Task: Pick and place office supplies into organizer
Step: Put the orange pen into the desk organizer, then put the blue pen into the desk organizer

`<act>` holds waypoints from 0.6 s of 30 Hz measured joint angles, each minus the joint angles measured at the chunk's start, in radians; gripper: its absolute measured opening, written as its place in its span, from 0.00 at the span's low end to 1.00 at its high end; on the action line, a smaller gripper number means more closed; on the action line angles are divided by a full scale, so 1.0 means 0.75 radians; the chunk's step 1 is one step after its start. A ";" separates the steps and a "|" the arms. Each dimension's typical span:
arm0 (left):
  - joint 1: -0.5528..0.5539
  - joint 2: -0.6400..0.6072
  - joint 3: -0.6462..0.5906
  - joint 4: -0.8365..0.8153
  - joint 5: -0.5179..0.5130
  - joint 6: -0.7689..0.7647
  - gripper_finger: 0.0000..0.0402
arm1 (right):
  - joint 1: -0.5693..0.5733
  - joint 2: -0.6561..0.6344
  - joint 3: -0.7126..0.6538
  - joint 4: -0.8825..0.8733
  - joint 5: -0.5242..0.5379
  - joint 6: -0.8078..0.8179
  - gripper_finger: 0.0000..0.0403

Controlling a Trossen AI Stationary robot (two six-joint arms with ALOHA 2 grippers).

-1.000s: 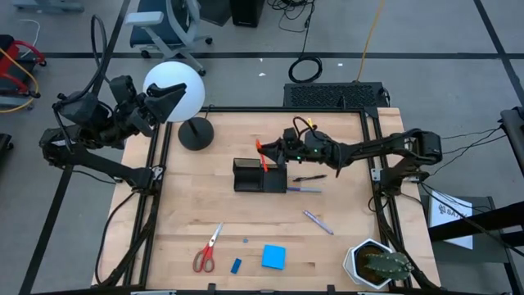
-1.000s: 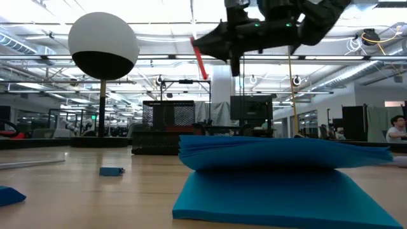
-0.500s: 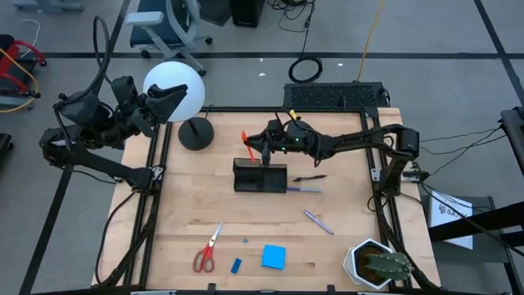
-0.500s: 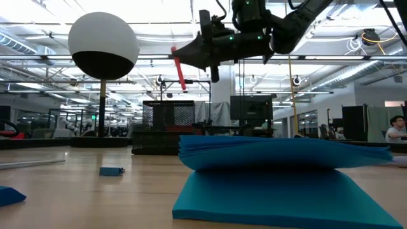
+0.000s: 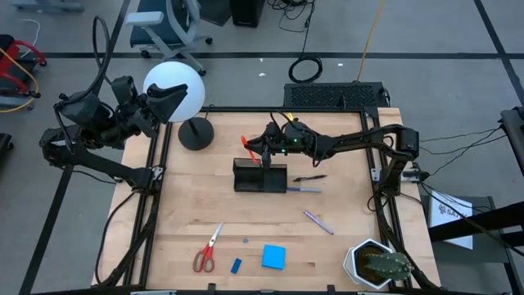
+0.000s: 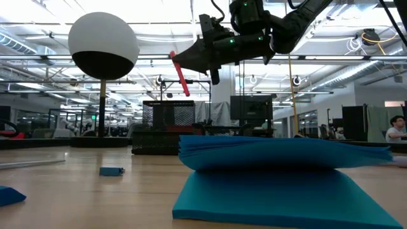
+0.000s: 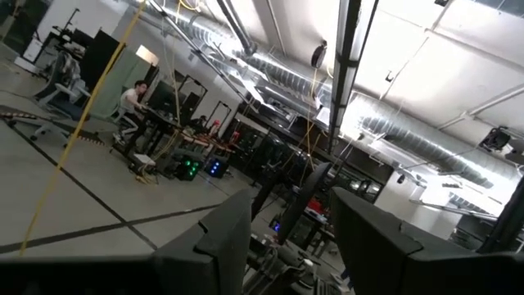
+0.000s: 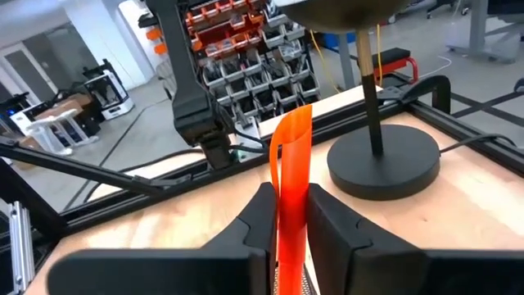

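A lamp with a big white ball on top stands on a round black base at the back of the wooden table. A potted cactus sits at the front corner. A blue chair stands on the floor behind.

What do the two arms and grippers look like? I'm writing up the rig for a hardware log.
Both arms are dark, built of jointed black links. The right arm carries black cables along its links, and small green lights glow near its wrist. The right gripper has two flat black fingers. The left arm is bulkier and black, with thick looping cables; the left gripper shows two broad dark fingers.
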 joint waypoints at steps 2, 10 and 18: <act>0.000 0.000 0.000 0.000 0.000 0.001 0.43 | 0.000 0.000 0.000 -0.003 0.001 -0.012 0.13; 0.000 0.000 0.000 -0.001 -0.014 0.012 0.43 | 0.000 0.000 0.000 -0.006 0.004 -0.029 0.25; 0.000 0.000 0.000 -0.001 -0.022 0.013 0.43 | 0.001 0.000 0.000 -0.007 0.007 -0.020 0.28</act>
